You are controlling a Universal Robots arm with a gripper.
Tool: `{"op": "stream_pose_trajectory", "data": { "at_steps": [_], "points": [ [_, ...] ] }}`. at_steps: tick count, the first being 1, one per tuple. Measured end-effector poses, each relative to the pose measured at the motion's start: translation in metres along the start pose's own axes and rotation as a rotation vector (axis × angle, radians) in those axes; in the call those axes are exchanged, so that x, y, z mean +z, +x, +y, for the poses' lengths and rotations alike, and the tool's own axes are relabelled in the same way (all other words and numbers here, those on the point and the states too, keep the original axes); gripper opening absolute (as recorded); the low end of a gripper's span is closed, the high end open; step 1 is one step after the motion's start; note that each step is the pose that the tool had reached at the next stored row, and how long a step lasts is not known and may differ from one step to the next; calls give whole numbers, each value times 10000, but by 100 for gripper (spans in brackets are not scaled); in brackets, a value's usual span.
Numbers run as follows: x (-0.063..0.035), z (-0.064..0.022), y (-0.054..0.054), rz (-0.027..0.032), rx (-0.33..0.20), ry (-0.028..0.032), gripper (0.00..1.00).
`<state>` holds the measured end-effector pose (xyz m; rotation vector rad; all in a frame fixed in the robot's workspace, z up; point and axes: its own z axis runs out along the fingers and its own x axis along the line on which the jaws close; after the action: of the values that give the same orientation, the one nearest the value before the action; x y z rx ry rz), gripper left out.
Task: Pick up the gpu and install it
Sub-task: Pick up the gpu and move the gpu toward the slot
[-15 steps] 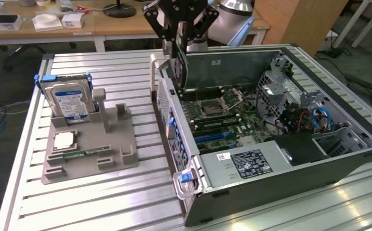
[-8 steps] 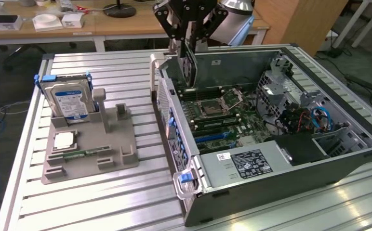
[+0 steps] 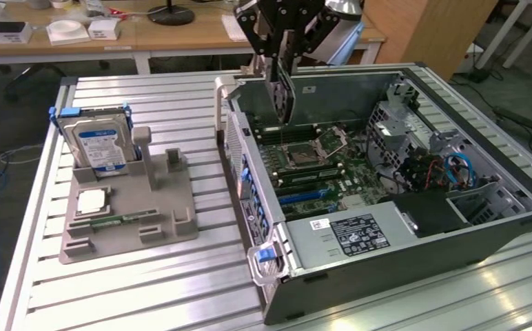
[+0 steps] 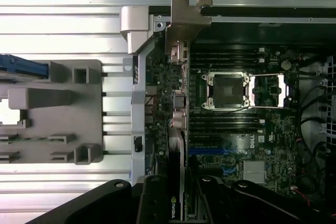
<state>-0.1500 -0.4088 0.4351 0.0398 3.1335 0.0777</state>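
My gripper [image 3: 282,65] hangs over the rear part of the open computer case [image 3: 486,234], shut on the gpu [image 3: 284,100]. The gpu is a thin dark card held on edge, its lower end still high above the motherboard [image 3: 326,169]. In the wrist view the gpu [image 4: 177,129] appears edge-on between my black fingers [image 4: 152,200], and its silver bracket [image 4: 186,19] points to the case's long side wall. Under the card lie the board's expansion slots, among them a blue slot [image 4: 215,151].
At the exterior view's left a grey fixture tray [image 3: 160,227] holds an upright hard drive [image 3: 100,145], a processor chip [image 3: 94,201] and a green memory stick [image 3: 109,222]. Drive cages and cables [image 3: 450,169] crowd the case's far side. The processor socket [image 4: 227,90] sits beside the card.
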Motion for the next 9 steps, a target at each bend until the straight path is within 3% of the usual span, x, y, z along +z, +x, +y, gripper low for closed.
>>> {"op": "stream_pose_trajectory", "data": {
  "at_steps": [9],
  "points": [
    [-9,3,-204,15,11,15,26]
  ]
}}
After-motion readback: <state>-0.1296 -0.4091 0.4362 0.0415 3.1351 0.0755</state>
